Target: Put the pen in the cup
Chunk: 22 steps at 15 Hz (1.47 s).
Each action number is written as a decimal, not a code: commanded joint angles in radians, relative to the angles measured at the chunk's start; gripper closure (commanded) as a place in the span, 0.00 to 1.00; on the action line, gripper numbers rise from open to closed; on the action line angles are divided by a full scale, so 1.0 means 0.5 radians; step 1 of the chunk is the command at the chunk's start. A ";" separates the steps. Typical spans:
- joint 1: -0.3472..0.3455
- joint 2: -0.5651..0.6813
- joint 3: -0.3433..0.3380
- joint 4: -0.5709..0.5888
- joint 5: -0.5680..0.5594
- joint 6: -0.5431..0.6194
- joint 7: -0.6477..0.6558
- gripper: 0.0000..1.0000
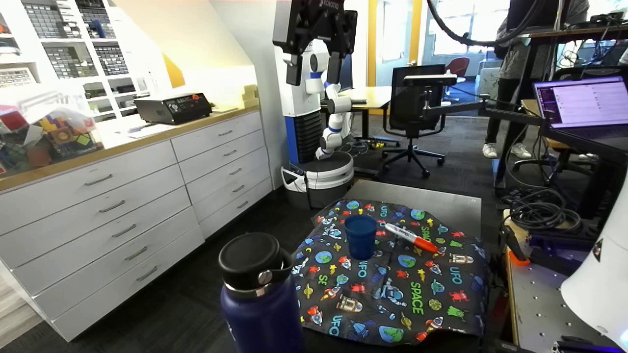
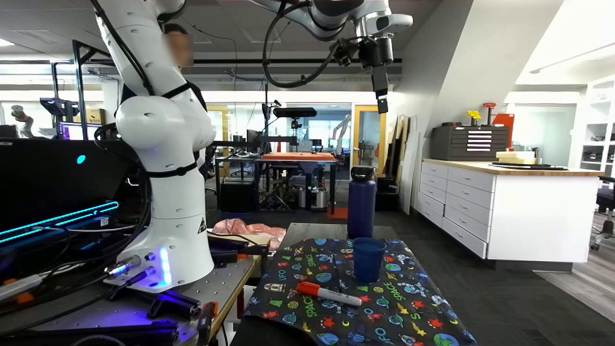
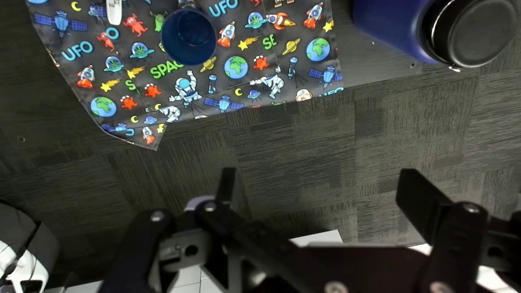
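Note:
The pen (image 1: 411,238), orange-red at one end and white at the other, lies flat on a patterned cloth. In an exterior view the pen (image 2: 329,294) is seen beside the cup, not touching it. Only the pen's white end (image 3: 114,12) enters the top of the wrist view. The small dark-blue cup (image 1: 360,240) stands upright on the cloth; from above, the cup (image 3: 189,36) looks empty. High above the table and off to one side, my gripper (image 1: 314,80) hangs open. Between its fingertips (image 3: 409,183) there is nothing but a view of the floor.
A tall dark-blue jug (image 2: 361,206) with a black lid stands by the cloth's edge, near the cup. The dark space-print cloth (image 1: 373,314) covers much of the table. White drawers (image 1: 122,206) line one side. Cables (image 1: 542,211) lie beside the robot's base.

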 commanded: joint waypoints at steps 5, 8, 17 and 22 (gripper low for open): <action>-0.028 -0.120 -0.008 -0.110 -0.115 -0.070 0.080 0.00; -0.051 -0.171 -0.004 -0.159 -0.180 -0.103 0.120 0.00; -0.151 -0.335 -0.015 -0.375 -0.333 -0.119 0.258 0.00; -0.196 -0.405 -0.045 -0.562 -0.355 -0.078 0.278 0.00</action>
